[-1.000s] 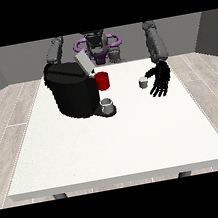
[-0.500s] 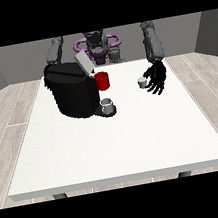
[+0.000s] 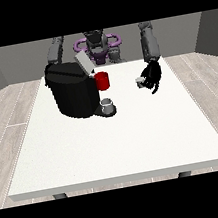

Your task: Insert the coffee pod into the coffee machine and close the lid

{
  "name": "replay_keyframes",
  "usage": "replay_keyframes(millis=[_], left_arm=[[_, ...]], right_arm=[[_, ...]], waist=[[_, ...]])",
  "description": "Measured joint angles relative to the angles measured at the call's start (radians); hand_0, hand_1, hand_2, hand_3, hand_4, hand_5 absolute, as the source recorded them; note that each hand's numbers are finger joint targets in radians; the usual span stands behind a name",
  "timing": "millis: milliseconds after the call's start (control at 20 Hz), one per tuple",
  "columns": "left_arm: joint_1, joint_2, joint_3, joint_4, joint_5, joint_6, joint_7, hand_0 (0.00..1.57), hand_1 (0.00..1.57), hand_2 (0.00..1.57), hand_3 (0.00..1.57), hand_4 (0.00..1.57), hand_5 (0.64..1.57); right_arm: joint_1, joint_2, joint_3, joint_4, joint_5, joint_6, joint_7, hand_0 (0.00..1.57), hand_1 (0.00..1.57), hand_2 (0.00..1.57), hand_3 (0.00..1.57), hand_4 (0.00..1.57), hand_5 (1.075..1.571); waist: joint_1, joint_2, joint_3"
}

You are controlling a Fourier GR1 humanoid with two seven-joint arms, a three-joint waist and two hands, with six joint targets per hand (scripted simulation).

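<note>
Coffee pod (image 3: 139,81) sits pinched in the curled fingers of the robot hand (image 3: 152,76) at the view's right.

We find no readable text, label, brand, number or sign on anything in the front view.

Matt black plastic coffee machine (image 3: 73,94), smooth white table (image 3: 117,145)

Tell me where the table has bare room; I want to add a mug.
The table is bare in front of the coffee machine and along both near corners. It is crowded around the machine, red cup and coffee pod.
</note>
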Motion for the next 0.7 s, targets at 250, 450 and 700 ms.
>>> replay_keyframes(millis=[250,450,700], left_arm=[[0.001,-0.038,0.001,0.013,0.002,0.004,-0.065,1.30,1.30,1.38,1.34,0.68,1.571],[-0.012,-0.054,0.005,0.008,0.006,-0.023,-0.085,1.44,1.44,1.42,1.31,0.61,1.571],[-0.036,-0.078,0.025,0.004,0.026,-0.062,-0.073,1.45,1.45,1.39,1.30,0.58,1.571]], right_arm=[[0.011,-0.012,-0.016,0.015,-0.012,0.001,0.008,0.00,0.00,0.00,0.00,0.40,1.571],[0.018,-0.031,-0.045,0.070,-0.030,0.018,-0.019,0.00,0.00,0.00,0.00,0.32,1.571],[0.023,-0.026,-0.055,0.121,-0.036,0.011,-0.047,0.00,0.00,0.00,0.00,0.28,1.571]], waist=[[0.009,-0.029,-0.0051],[0.032,-0.057,-0.0077],[0.046,-0.092,-0.0085]])
